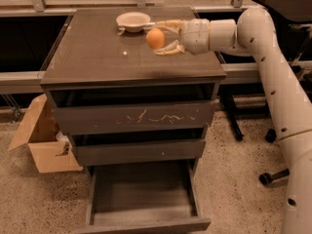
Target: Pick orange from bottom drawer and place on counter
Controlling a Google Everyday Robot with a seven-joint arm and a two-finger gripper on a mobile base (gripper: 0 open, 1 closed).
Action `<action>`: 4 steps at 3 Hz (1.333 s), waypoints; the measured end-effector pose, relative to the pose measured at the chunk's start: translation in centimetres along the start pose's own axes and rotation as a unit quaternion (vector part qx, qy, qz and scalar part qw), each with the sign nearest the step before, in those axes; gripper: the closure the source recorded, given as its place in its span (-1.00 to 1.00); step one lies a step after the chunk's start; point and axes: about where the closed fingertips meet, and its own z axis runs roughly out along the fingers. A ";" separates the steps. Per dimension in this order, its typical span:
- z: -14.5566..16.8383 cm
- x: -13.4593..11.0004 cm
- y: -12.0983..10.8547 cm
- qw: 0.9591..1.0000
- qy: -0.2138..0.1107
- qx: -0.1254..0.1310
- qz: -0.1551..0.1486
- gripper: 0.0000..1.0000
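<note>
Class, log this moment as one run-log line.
stage: place | gripper: over counter, beside bowl | fingers: shut on orange | bottom drawer: open | orange: not yet released

A cream bowl [133, 21] sits at the back edge of the surface [97, 57], about midway along it. Just to its right the gripper [155, 38] hangs over the surface with the orange [155, 39] in its jaws. Under the front edge, the top drawer [134, 118] has pale scratches across its front, and the middle drawer [139, 151] below it is plain. On the speckled floor [39, 204], off the left edge, stands an open cardboard box [41, 145] with its flaps up. Off the right edge is a black chair base [275, 174] on castors, and a dark desk [287, 1] lies beyond the back right corner.
</note>
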 end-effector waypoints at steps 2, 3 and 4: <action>0.3 4.2 -1.4 0.997 0.029 -0.023 0.065 1.00; 0.3 4.2 -1.4 0.997 0.029 -0.023 0.065 1.00; 0.3 4.9 -1.8 0.995 0.023 -0.008 0.100 1.00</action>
